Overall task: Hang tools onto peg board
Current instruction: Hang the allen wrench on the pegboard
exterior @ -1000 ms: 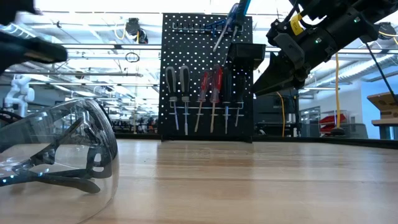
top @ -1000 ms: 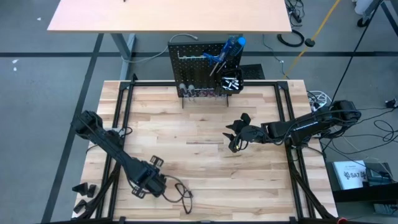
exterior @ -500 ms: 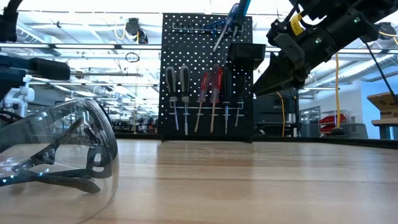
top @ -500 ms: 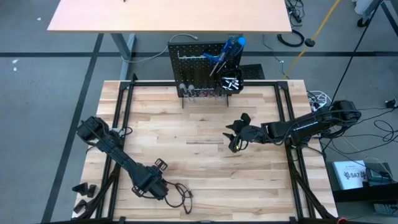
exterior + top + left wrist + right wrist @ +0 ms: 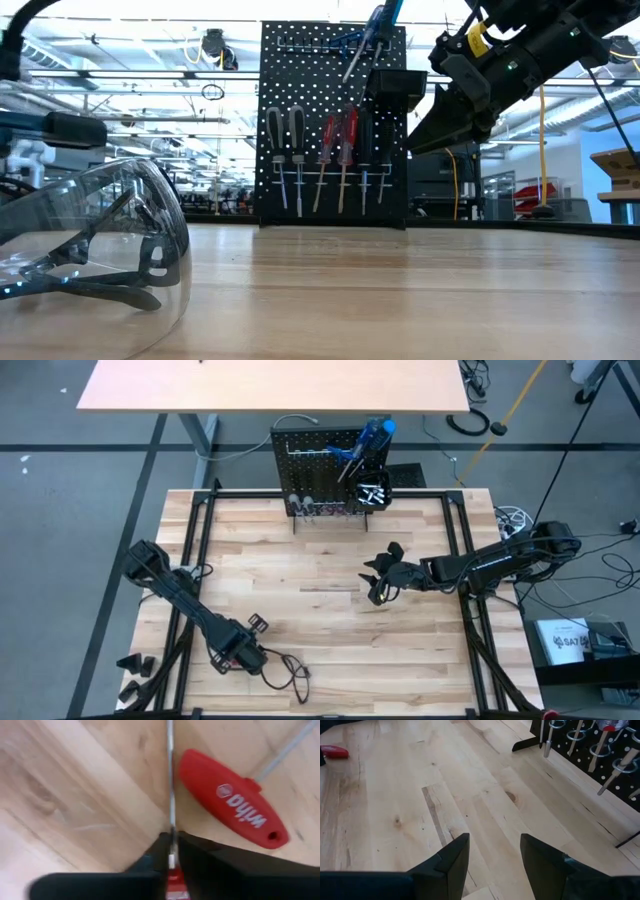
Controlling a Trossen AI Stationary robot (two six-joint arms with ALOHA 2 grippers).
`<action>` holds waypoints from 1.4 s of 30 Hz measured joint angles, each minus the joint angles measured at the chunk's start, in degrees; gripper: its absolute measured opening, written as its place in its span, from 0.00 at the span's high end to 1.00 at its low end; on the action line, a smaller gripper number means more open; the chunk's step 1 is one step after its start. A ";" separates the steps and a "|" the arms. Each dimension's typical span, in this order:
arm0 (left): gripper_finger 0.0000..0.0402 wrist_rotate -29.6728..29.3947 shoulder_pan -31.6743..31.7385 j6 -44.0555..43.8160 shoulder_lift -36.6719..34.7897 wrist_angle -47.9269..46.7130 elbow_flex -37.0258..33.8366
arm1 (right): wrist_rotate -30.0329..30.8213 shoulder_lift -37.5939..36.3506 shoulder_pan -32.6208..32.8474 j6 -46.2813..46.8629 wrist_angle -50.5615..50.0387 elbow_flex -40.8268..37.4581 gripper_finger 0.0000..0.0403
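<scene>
Peg board (image 5: pixel 333 125): upright at table's far edge; 6 screwdrivers (image 5: pixel 330 160) hung; black bin (image 5: pixel 372 492) holding silver bits.
Left gripper (image 5: pixel 171 851): near front edge, pinching a thin metal shaft (image 5: pixel 170 775), beside a red-handled screwdriver (image 5: pixel 232 800).
Right gripper (image 5: pixel 494 855): spread, empty, over bare mid-table.

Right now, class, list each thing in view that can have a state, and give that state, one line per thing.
Left gripper: shut on a thin metal shaft.
Right gripper: open, holding nothing.
Red-handled screwdriver: lying flat on the table.
Peg board: upright, screwdrivers hanging on it.
Safety glasses: resting on the table.
</scene>
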 joint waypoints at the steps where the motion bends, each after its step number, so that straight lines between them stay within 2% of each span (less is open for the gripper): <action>1: 0.95 -0.61 0.20 -0.06 -0.45 0.02 -0.12 | 0.02 0.00 0.00 0.00 -0.02 0.00 0.58; 4: 0.97 -1.79 1.30 0.02 -2.52 -0.34 -0.07 | 0.03 0.00 0.00 0.00 0.16 0.00 0.58; 8: 0.97 -8.19 3.66 0.91 -5.81 -1.32 1.41 | -0.05 0.00 0.02 0.17 0.37 0.00 0.58; 12: 0.99 -11.81 5.40 0.95 -9.38 -1.81 3.95 | -0.01 0.00 -0.02 0.90 1.06 0.00 0.58; 17: 0.99 -22.05 7.30 0.94 -14.58 1.10 7.32 | 0.00 -0.02 -0.02 0.59 3.53 0.00 0.58; 24: 0.99 -31.68 9.39 1.07 -21.74 20.23 7.92 | -0.01 -0.02 -0.02 -0.62 4.63 0.00 0.58; 29: 0.99 -33.41 11.27 1.24 -22.66 37.91 7.92 | -1.24 -0.02 0.03 -1.40 4.61 0.00 0.58; 34: 1.00 -32.98 13.30 0.84 -22.63 50.38 6.31 | -8.36 -0.02 0.03 -1.49 4.58 0.00 0.58; 38: 1.00 -33.09 14.48 0.84 -23.46 55.74 2.96 | -13.53 -0.02 0.07 0.30 4.56 0.00 0.58; 42: 1.00 -33.02 14.88 -2.81 -27.88 64.78 -6.68 | -13.71 -0.02 0.05 0.92 4.68 0.00 0.58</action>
